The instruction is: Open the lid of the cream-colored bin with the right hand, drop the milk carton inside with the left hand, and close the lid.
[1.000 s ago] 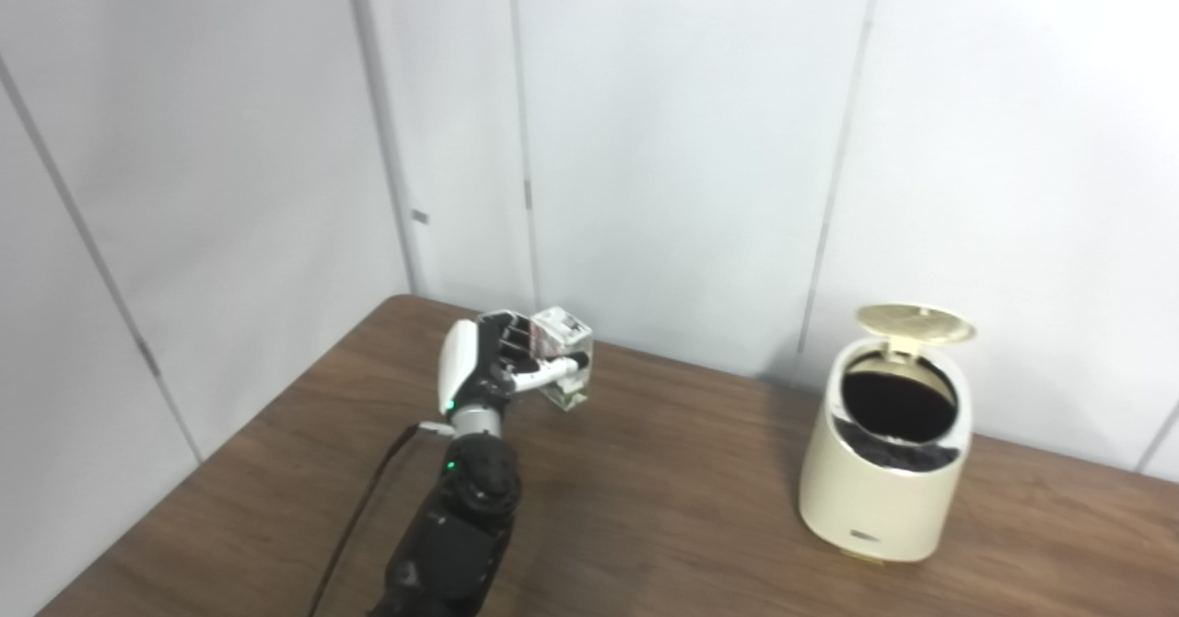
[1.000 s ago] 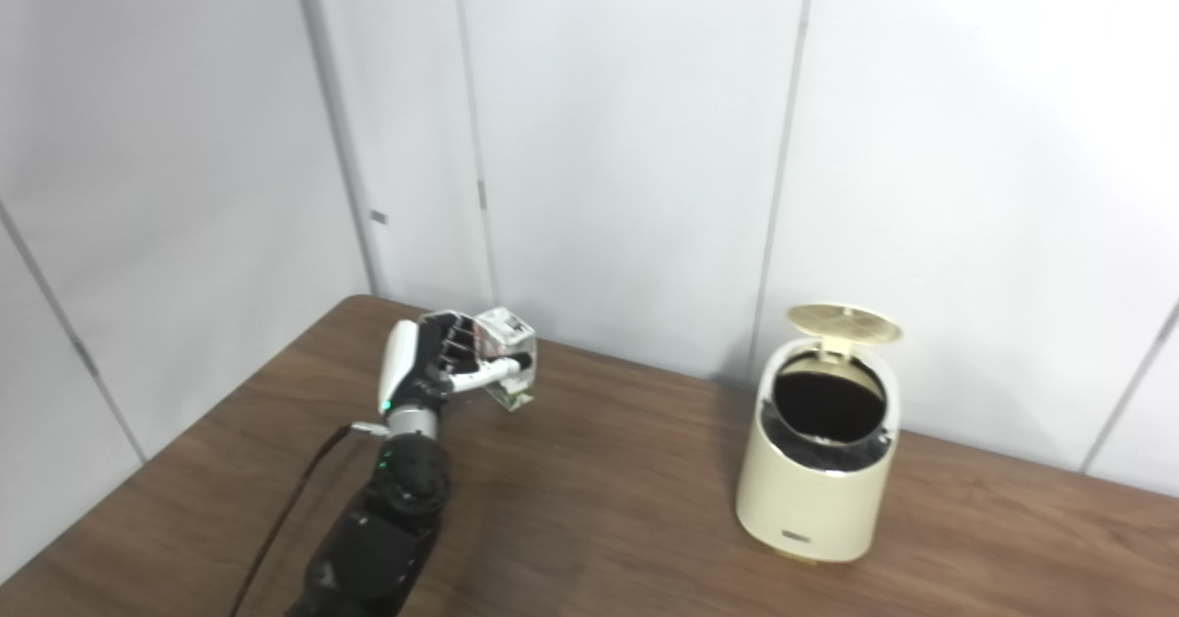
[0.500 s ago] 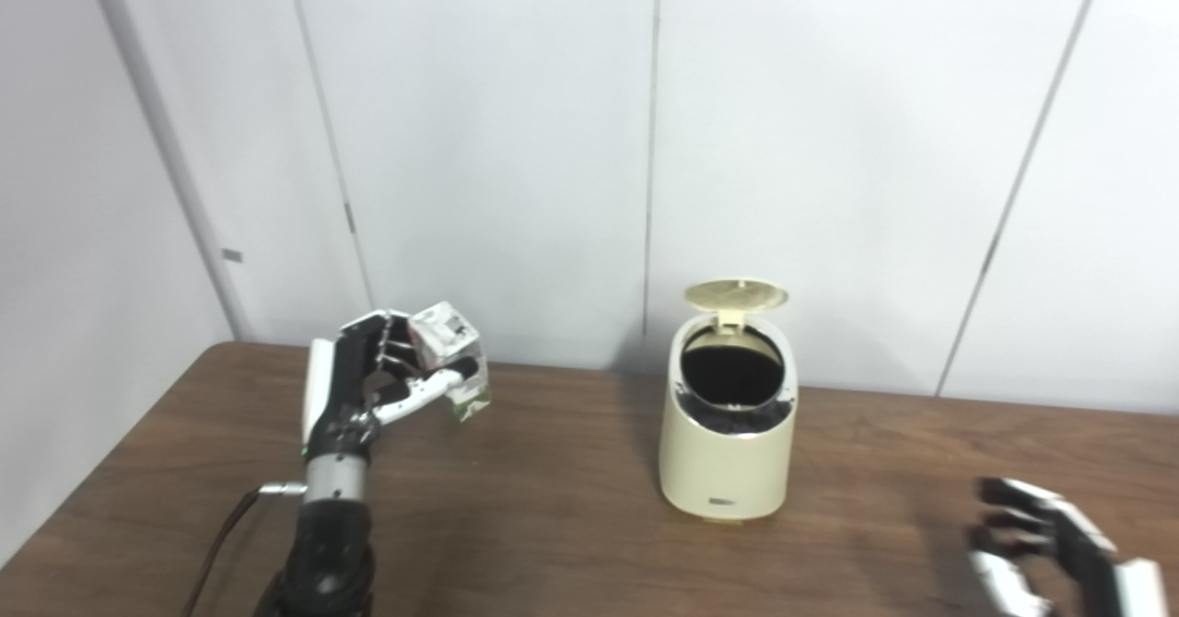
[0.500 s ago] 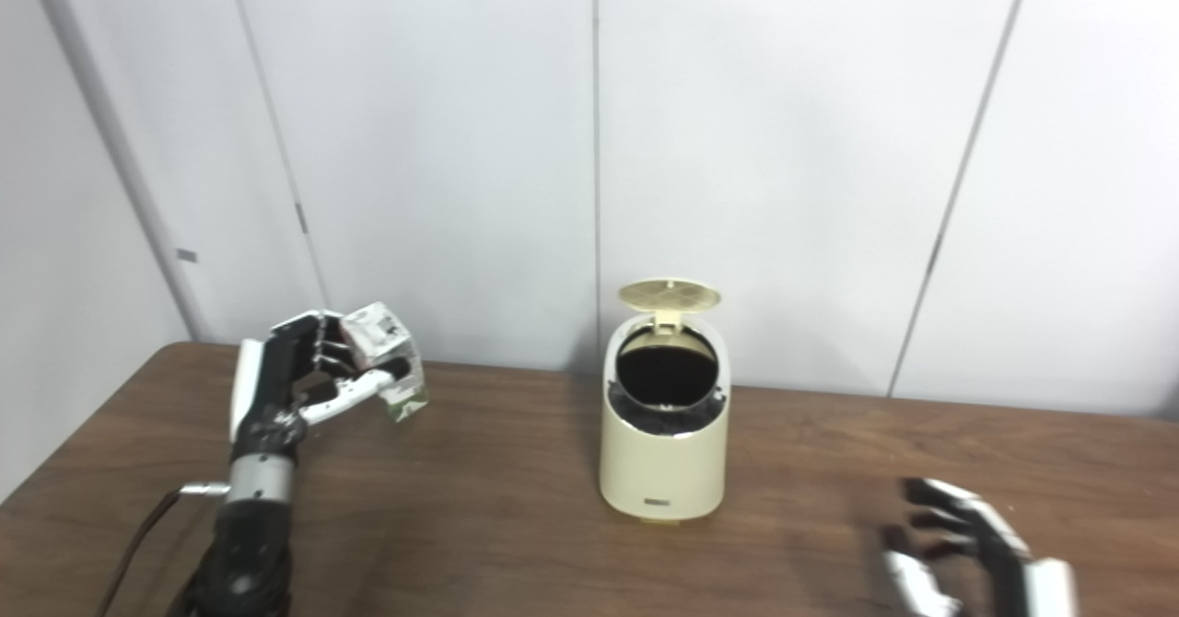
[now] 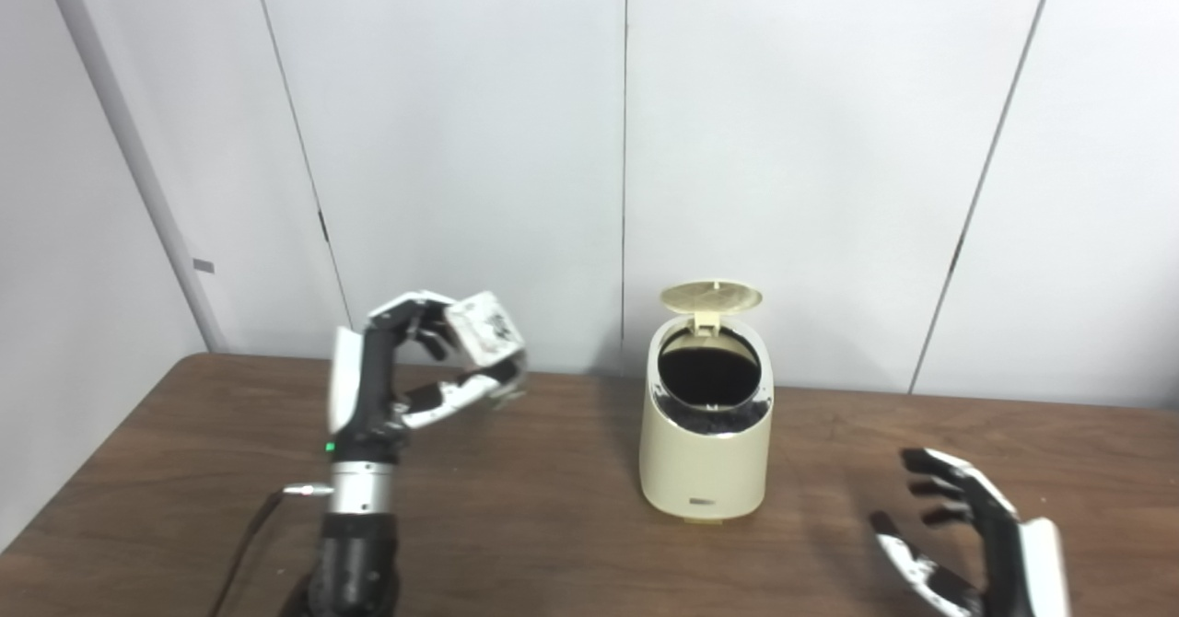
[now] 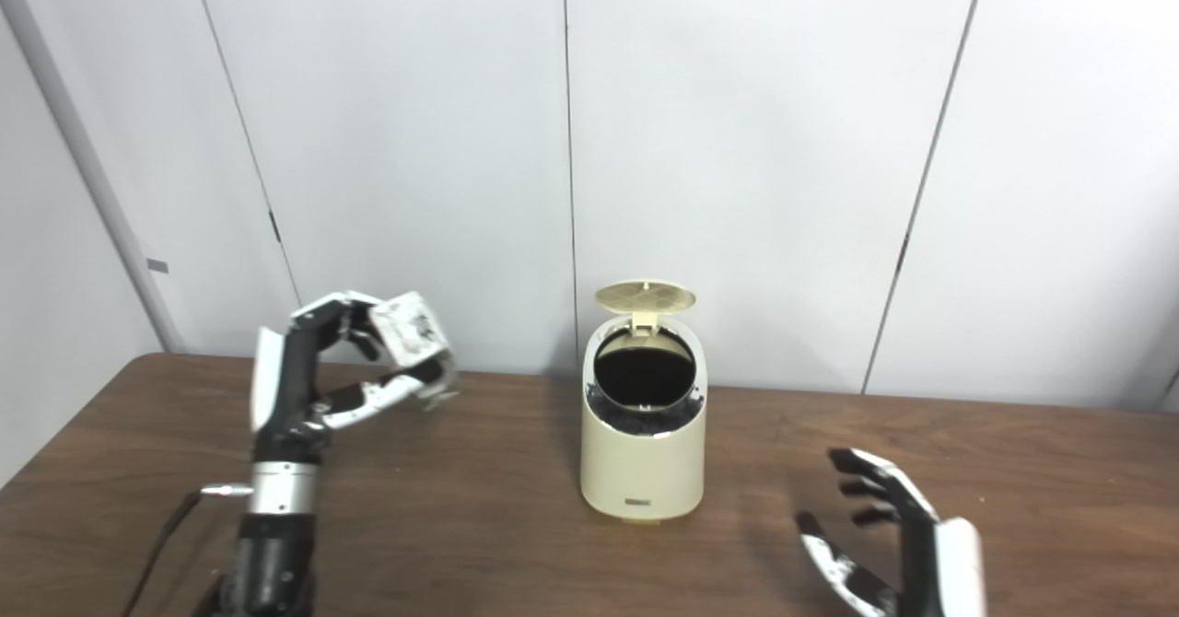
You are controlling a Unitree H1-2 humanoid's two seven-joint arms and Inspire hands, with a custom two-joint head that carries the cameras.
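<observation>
Nearest the cameras, at the lower right, the right hand (image 5: 967, 534) is seen raised just above the wooden table (image 5: 553, 543), palm turned inward, its fingers (image 5: 930, 470) and thumb spread wide apart with nothing held between them. It is kept well apart from the bin.

At the lower left, the dark forearm of the left arm is stood almost upright, and the left hand (image 5: 405, 378) is lifted clear of the table. Its fingers are curled over the top of the milk carton (image 5: 486, 330) and the thumb is pressed in from below, so that the carton is clamped between them, tilted, with a printed white face turned toward the cameras. The carton is held in the air to the left of the bin, near it but not touching it and not over its mouth.

Farther back, near the middle of the table, the cream-colored bin (image 5: 705, 460) is stood upright. Its lid (image 5: 711, 296) is flipped up on the rear hinge, and the dark round opening is exposed.

Behind the table, pale wall panels (image 5: 783, 138) are seen.
</observation>
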